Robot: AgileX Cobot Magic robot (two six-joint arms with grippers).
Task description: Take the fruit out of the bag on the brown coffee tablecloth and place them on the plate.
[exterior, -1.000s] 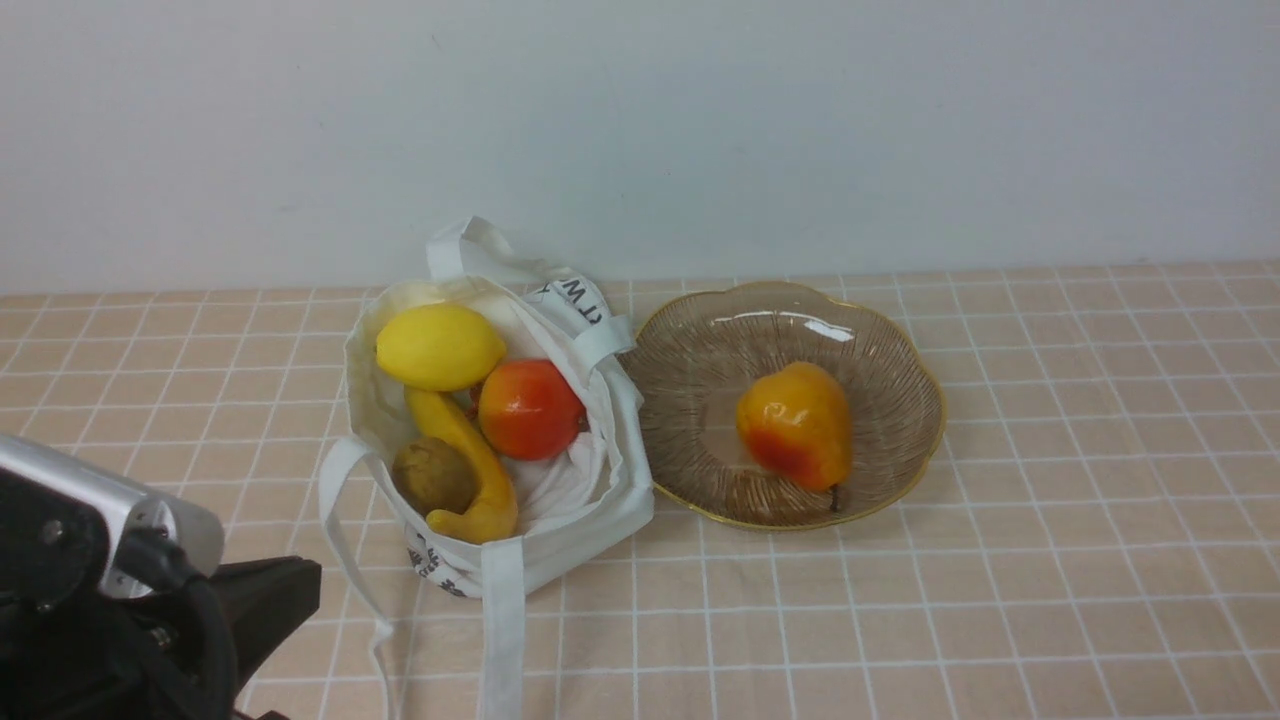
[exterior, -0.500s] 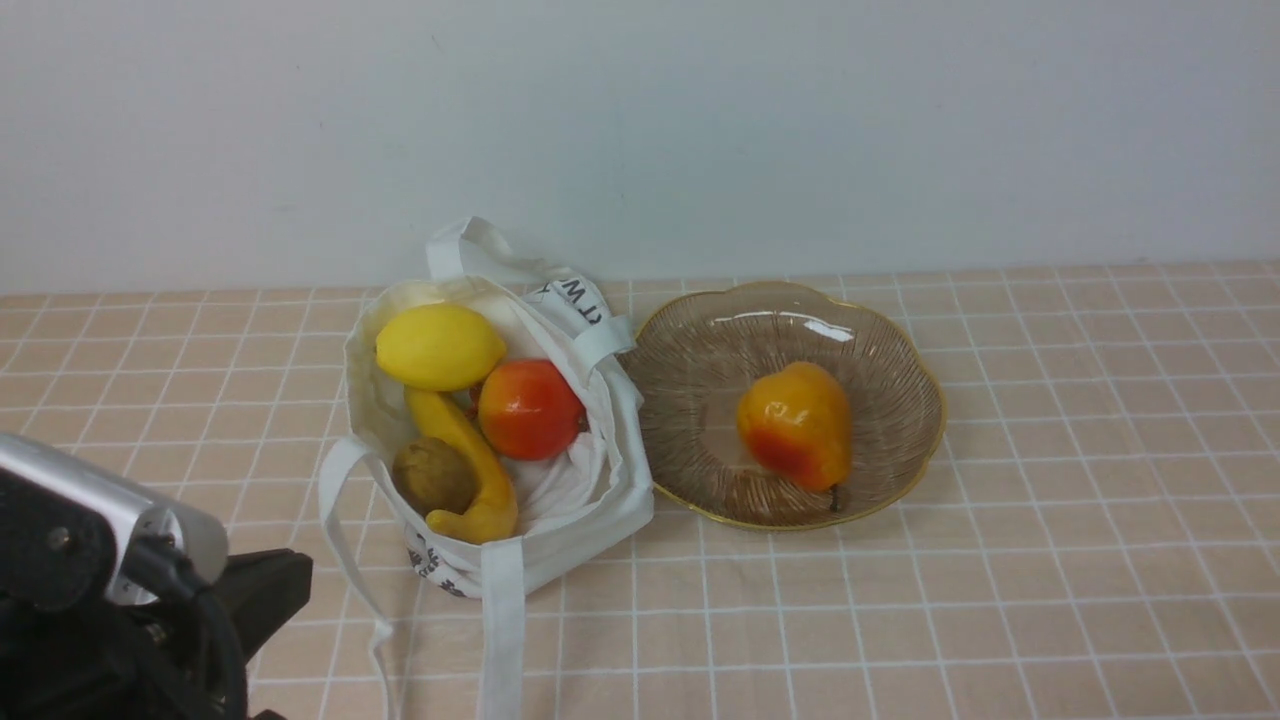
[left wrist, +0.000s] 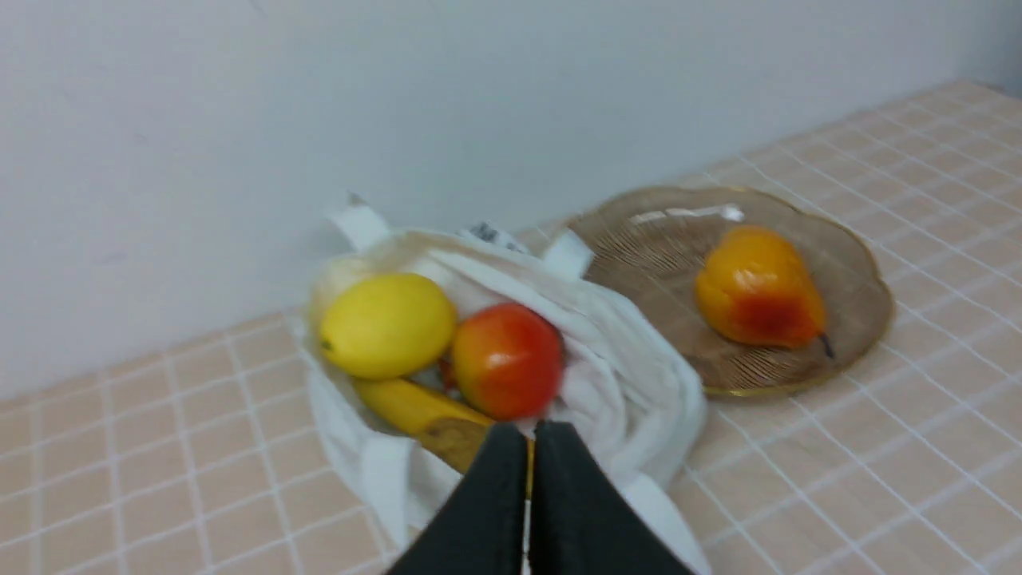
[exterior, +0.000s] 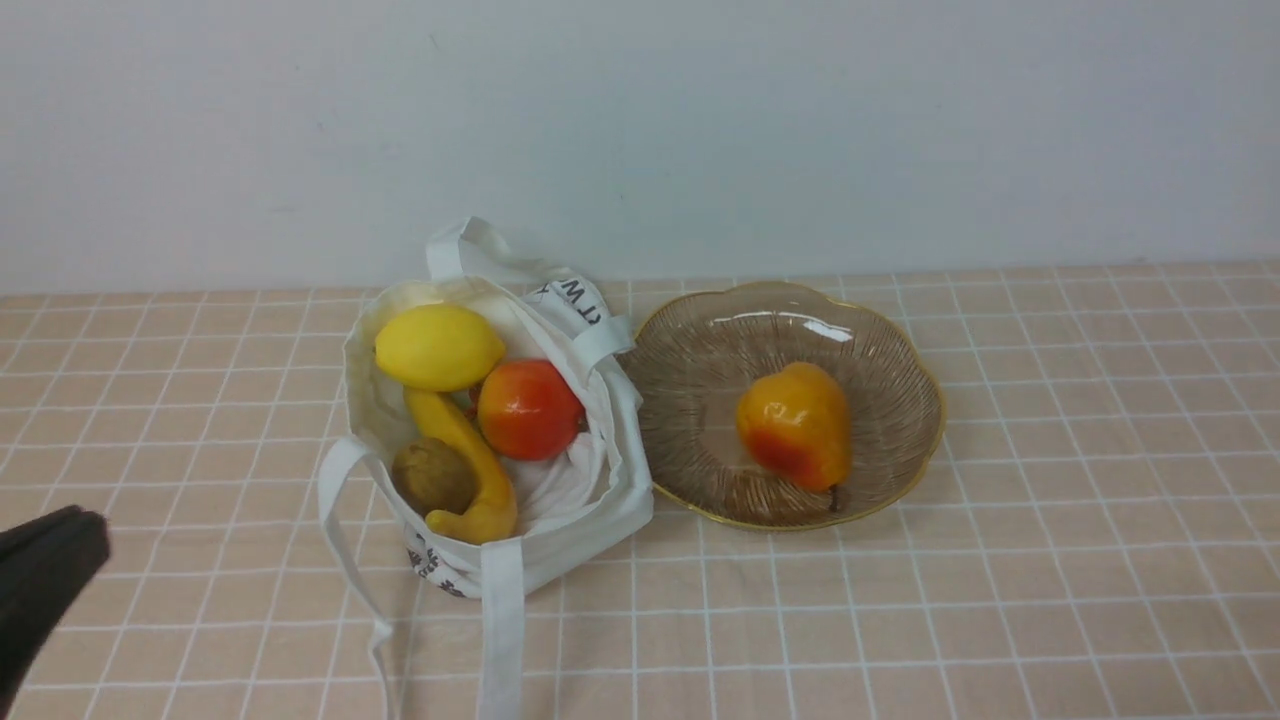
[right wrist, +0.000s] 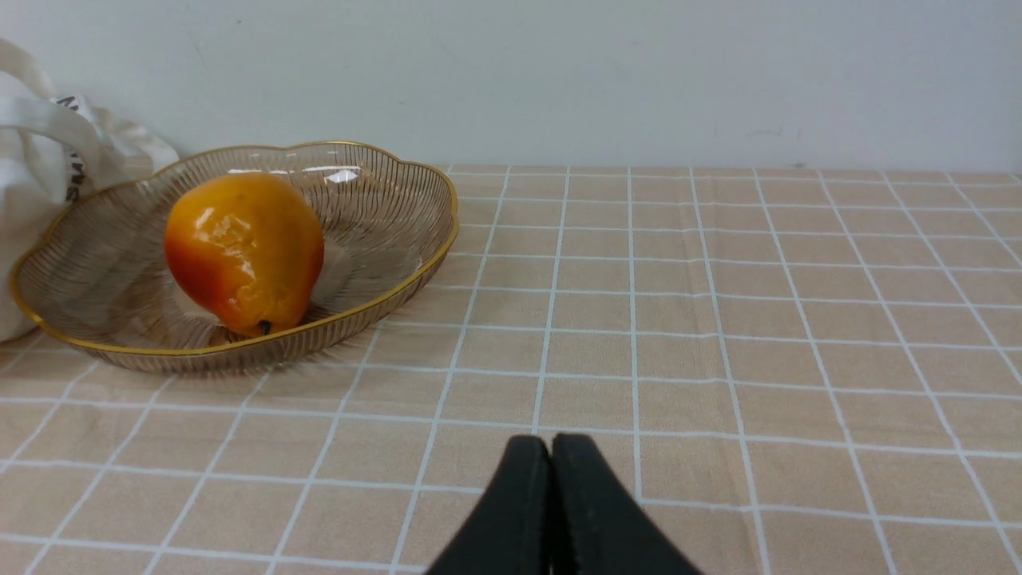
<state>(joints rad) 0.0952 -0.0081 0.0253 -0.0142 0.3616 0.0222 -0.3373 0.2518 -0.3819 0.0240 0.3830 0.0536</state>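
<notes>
The white cloth bag [exterior: 590, 500] stands open on the peach checked tablecloth [exterior: 1050, 560]. Inside it lie a yellow lemon [exterior: 438, 346], a red-orange round fruit [exterior: 530, 408], a yellow banana [exterior: 470, 470] and a small brown kiwi-like fruit [exterior: 432, 476]. An orange-red pear [exterior: 796, 424] lies in the ribbed glass plate [exterior: 890, 360] just right of the bag. My left gripper [left wrist: 530, 435] is shut and empty, near the bag's front left; its dark tip [exterior: 50, 560] shows at the front view's left edge. My right gripper [right wrist: 551, 447] is shut and empty, over bare cloth right of the plate [right wrist: 383, 239].
A plain white wall [exterior: 640, 130] runs close behind the bag and plate. The bag's long strap handles [exterior: 500, 630] trail forward over the cloth toward the near edge.
The left arm has pulled back out of the front view toward the lower left; only its dark tip remains at the edge. Bag, fruit and plate have not moved.
</notes>
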